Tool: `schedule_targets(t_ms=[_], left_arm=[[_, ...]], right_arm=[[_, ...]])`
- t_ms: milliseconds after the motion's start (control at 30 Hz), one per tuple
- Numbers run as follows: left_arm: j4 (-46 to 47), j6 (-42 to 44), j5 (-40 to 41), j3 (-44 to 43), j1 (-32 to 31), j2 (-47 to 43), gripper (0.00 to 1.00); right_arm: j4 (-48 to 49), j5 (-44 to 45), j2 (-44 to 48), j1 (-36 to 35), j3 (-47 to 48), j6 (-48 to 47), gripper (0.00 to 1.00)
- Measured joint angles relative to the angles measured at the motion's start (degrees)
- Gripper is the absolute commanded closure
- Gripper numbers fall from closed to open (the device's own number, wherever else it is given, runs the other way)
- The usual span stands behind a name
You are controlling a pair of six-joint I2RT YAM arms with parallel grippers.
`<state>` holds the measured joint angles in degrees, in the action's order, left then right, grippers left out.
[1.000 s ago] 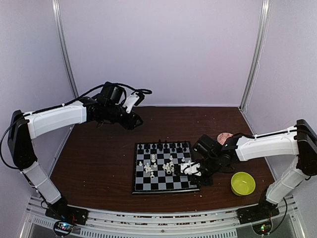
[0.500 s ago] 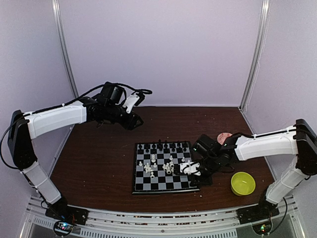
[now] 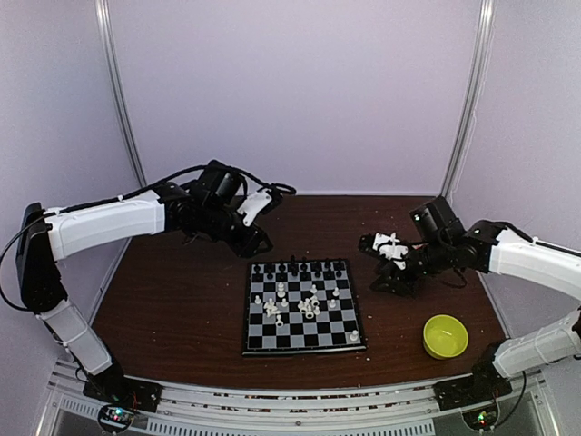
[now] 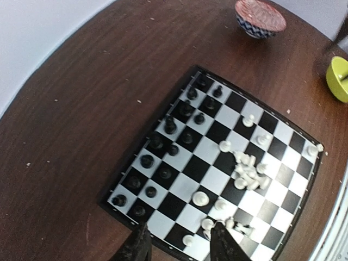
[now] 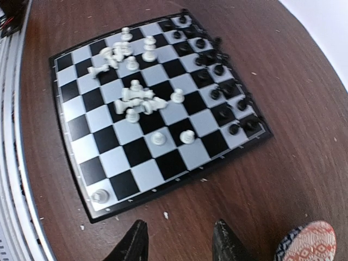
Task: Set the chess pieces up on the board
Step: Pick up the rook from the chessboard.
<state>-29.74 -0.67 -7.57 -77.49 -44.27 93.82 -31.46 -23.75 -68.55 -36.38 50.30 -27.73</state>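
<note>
The board (image 3: 303, 343) lies flat at the table's middle. Black chess pieces (image 3: 300, 269) line its two far rows. White chess pieces (image 3: 292, 305) lie in loose clusters mid-board, some tipped over. One white piece (image 3: 353, 336) stands alone on the near right corner square, seen also in the right wrist view (image 5: 99, 196). My left gripper (image 3: 257, 238) hovers open beyond the board's far left corner, its fingers (image 4: 136, 247) empty above the board edge. My right gripper (image 3: 377, 245) hangs open and empty over bare table right of the board, both fingers (image 5: 225, 239) showing.
A yellow-green bowl (image 3: 446, 336) sits at the near right. A red-patterned bowl (image 5: 310, 242) stands just beside my right gripper, also seen in the left wrist view (image 4: 260, 15). Pale crumbs (image 5: 166, 215) dot the brown table (image 3: 172, 300).
My right gripper opened, lifted off the board's near right corner and swung back to the right, leaving a white piece on the corner square. The left arm shifted slightly toward the board.
</note>
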Motion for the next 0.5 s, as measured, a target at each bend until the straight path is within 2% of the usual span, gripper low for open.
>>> schedule_targets(t_ms=[200,500], left_arm=[[-7.2,-0.7,0.5,-1.8,-6.4,0.6,0.65],[-12.1,-0.5,2.3,-12.6,-9.9,9.9,0.69]], right_arm=[[2.2,2.2,3.8,7.6,-1.1,2.8,0.62],[3.2,2.3,5.0,8.5,-2.0,2.4,0.63]])
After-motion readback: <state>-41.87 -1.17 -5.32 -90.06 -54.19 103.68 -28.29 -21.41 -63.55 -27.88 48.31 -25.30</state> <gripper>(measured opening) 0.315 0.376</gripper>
